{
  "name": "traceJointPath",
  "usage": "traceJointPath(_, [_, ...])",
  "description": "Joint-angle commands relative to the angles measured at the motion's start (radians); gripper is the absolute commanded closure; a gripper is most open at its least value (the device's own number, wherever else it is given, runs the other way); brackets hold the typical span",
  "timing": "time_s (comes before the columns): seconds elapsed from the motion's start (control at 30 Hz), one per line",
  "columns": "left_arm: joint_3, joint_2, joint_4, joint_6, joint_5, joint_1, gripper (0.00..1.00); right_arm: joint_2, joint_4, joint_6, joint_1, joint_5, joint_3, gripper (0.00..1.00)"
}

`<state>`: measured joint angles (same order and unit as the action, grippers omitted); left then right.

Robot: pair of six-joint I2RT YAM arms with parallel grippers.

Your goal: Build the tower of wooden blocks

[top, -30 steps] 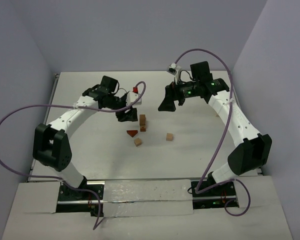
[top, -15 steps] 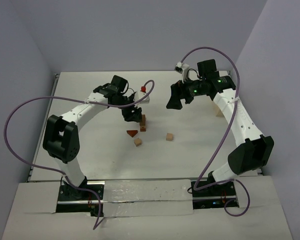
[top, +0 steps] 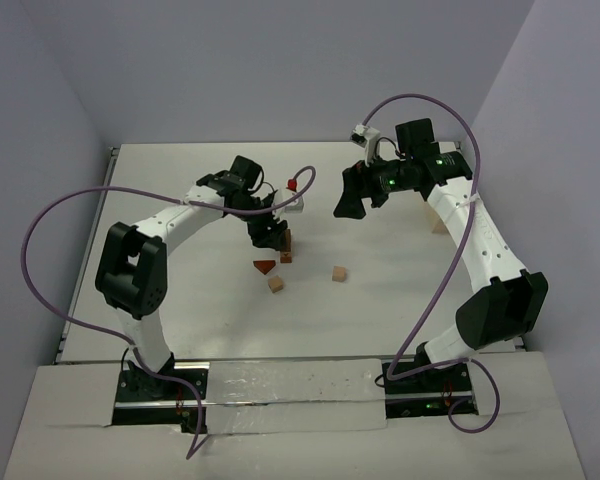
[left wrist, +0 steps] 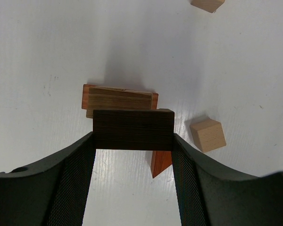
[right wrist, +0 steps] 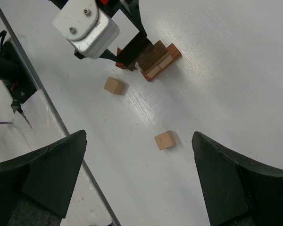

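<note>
Clamping a dark bar (left wrist: 133,123), the left gripper (left wrist: 133,137) hides part of the wood block tower (left wrist: 120,98); right gripper (right wrist: 137,136) gapes wide

Pads (left wrist: 75,183) of my left tool (left wrist: 133,137): matt black, fine cross-hatched texture. The dark block (left wrist: 133,127): wood, matt, fine horizontal grain. The wood block tower (left wrist: 119,98): tan and reddish wood, streaked grain. The loose cube (left wrist: 207,135): pale wood, smooth, matt. The surface (left wrist: 42,42): white, faintly glossy, finely lined.
</note>
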<state>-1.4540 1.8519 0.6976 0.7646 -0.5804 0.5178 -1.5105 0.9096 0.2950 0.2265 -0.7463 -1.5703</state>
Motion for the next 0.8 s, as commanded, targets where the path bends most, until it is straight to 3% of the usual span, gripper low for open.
traceJointPath(0.0, [-0.016,-0.027,-0.044,0.057,-0.048,0.01,0.81,0.03,0.009,0.016,-0.01,-0.016,-0.016,0.0])
traceJointPath(0.43, [-0.034,-0.03,-0.025,0.19,-0.163,-0.015,0.84,0.019,0.015,0.021,-0.015,-0.027,-0.017,0.0])
traceJointPath(0.77, [-0.046,0.0,-0.006,0.193,-0.147,-0.019,0.81,0.012,0.015,0.019,-0.017,-0.038,-0.017,0.0])
